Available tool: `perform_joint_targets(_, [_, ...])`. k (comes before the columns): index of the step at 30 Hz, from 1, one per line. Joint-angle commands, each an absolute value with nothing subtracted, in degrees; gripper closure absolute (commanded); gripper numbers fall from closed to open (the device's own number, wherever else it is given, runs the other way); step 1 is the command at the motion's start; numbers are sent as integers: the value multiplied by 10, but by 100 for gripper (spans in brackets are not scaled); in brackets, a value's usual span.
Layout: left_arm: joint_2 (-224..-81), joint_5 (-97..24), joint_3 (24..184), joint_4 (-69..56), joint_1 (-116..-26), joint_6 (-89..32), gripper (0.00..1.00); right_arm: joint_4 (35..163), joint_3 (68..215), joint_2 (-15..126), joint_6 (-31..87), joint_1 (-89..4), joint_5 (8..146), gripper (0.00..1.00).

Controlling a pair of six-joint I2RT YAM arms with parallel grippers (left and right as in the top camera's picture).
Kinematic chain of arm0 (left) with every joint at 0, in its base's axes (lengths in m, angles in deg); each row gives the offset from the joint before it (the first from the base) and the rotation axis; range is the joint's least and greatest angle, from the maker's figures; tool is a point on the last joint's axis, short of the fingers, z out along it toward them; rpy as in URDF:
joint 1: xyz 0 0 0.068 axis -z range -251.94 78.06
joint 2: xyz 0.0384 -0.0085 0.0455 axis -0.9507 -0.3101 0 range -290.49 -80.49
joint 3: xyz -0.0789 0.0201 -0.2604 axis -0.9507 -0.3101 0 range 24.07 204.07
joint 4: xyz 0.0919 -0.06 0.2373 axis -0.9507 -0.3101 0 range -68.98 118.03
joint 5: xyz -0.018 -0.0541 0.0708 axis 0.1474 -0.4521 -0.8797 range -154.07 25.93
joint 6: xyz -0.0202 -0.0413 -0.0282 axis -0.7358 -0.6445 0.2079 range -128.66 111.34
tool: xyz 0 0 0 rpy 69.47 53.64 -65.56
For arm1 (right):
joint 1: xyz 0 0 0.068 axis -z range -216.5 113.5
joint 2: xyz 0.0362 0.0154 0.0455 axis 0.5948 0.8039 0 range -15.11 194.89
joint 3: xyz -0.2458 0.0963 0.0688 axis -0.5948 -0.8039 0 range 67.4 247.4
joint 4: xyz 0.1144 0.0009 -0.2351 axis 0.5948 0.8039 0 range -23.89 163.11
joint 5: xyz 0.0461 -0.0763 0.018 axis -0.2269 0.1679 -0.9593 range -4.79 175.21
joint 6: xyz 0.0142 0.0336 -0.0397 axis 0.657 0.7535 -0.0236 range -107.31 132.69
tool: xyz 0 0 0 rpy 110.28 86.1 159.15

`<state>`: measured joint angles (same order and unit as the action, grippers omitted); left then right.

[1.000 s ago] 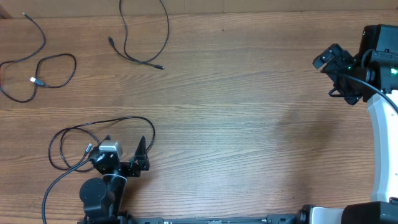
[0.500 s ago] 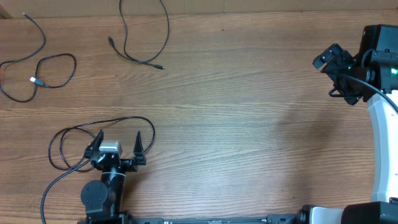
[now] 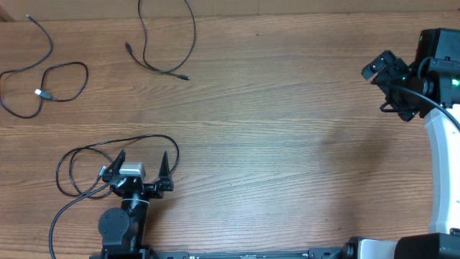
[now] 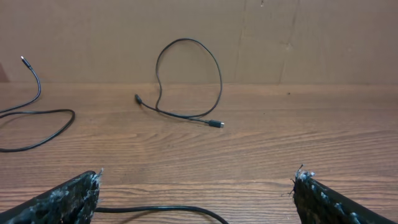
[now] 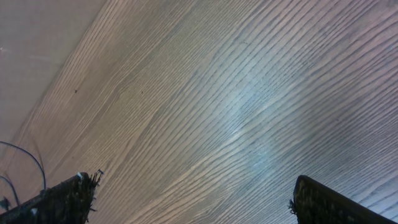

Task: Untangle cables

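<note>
Three thin black cables lie apart on the wooden table (image 3: 287, 144). One cable (image 3: 68, 65) curls at the far left, with a silver tip. A second cable (image 3: 194, 36) arcs at the far middle-left and shows in the left wrist view as a tall loop (image 4: 219, 68). The third cable (image 3: 59, 173) loops at the near left. My left gripper (image 3: 142, 158) stands open right over this loop, and a strand (image 4: 161, 210) runs on the table between its fingers. My right gripper (image 3: 379, 65) hangs open at the far right, above bare wood (image 5: 205, 112).
A cardboard-coloured wall (image 4: 280, 37) runs along the table's far edge. The right arm's white base and thick black wire (image 3: 438, 122) stand along the right side. In the right wrist view a thin cable (image 5: 37, 163) shows at the lower left corner.
My left gripper has turned slightly to face the far edge and has shifted a little toward it over the near loop. The right arm and the cables have not moved.
</note>
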<state>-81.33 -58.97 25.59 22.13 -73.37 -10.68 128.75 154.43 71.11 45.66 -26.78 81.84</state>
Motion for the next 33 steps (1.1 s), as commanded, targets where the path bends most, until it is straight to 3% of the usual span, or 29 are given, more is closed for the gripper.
perform_joint_targets(1, [-807, -596, 250, 226, -733, -100, 0, 1286, 1555, 710, 454, -268, 826, 0])
perform_joint_targets(23, [-807, -596, 250, 226, -733, -99, 1, 1297, 1541, 682, 452, -286, 837, 0])
perform_joint_targets(28, [-807, -596, 250, 226, -733, -100, 0, 1166, 1404, 562, 450, -352, 939, 0])
perform_joint_targets(33, [-807, -596, 250, 226, -733, -99, 1, 1019, 1200, 388, 436, -362, 942, 0])
